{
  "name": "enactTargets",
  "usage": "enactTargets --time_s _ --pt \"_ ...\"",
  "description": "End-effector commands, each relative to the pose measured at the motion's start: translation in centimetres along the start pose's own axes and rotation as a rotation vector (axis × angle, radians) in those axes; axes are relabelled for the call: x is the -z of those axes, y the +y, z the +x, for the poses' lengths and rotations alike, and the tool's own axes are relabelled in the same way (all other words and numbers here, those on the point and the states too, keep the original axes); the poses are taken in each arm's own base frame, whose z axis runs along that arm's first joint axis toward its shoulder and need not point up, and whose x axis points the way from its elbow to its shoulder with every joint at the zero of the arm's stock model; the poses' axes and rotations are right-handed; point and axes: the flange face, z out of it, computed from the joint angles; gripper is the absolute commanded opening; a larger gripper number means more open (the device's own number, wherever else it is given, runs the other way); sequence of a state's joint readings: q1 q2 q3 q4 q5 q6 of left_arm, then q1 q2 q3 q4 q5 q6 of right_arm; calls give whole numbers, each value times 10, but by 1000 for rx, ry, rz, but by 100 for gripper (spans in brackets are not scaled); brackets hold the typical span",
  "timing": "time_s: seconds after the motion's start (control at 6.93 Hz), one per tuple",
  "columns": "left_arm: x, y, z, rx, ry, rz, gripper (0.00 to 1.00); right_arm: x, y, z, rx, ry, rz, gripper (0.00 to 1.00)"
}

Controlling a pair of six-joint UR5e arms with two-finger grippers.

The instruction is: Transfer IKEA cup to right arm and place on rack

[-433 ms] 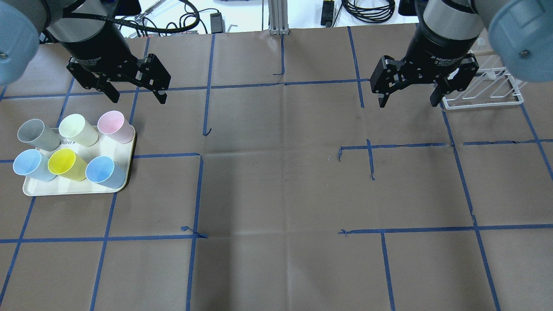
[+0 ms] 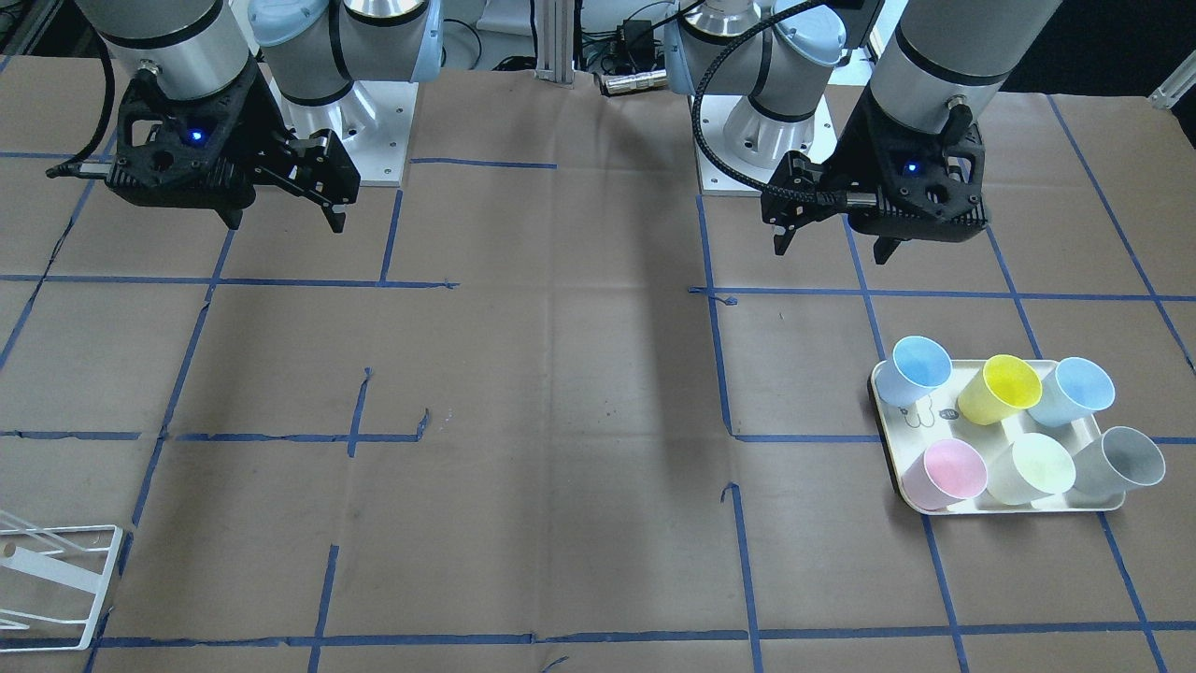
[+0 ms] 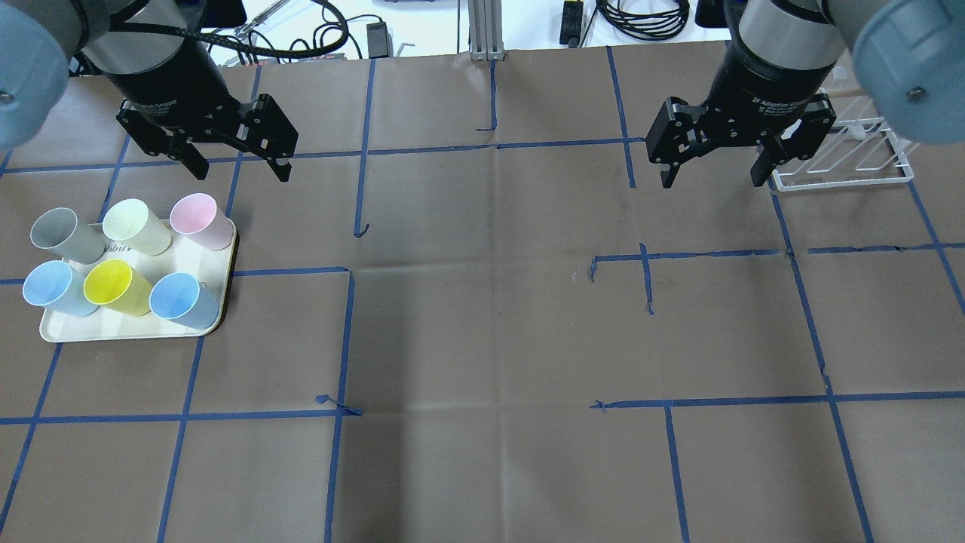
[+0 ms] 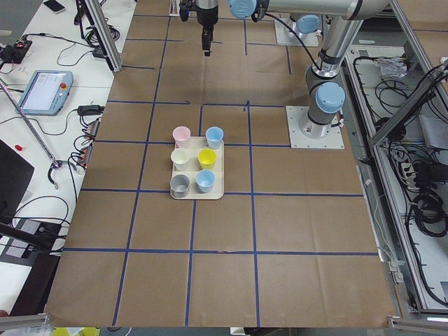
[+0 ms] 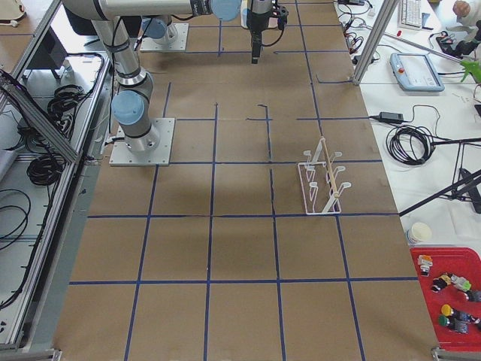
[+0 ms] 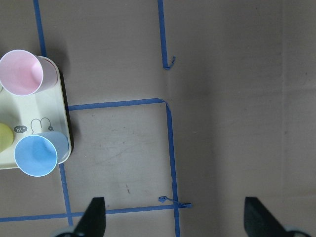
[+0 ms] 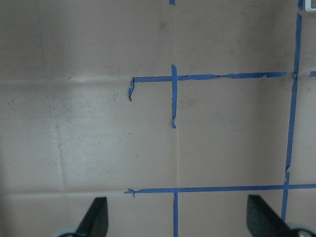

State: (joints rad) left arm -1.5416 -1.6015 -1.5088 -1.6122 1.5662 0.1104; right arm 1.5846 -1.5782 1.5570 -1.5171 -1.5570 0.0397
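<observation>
On right claw (image 3: 710,182), "2F Adaptive", jaws apart

No shift of right arm (image 3: 788,53)

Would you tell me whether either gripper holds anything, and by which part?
Nothing is held: the left gripper and right gripper are both open and empty.

The right gripper (image 2: 283,222) and the left gripper (image 2: 832,250) hang spread above the brown table (image 2: 561,393). Six cups (image 2: 1004,388) stand on a cream tray (image 2: 1018,508). The rack (image 2: 58,571) sits at the lower-left corner.
</observation>
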Motion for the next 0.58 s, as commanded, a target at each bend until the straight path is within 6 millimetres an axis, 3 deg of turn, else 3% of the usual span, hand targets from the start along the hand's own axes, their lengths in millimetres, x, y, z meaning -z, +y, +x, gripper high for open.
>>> enactTargets --time_s 0.0,0.43 --pt "0 0 0 0 0 -1 99 0 0 0 0 -1 -1 100" --pt "-2 0 -3 -8 -2 -6 99 0 0 0 0 -3 -1 100"
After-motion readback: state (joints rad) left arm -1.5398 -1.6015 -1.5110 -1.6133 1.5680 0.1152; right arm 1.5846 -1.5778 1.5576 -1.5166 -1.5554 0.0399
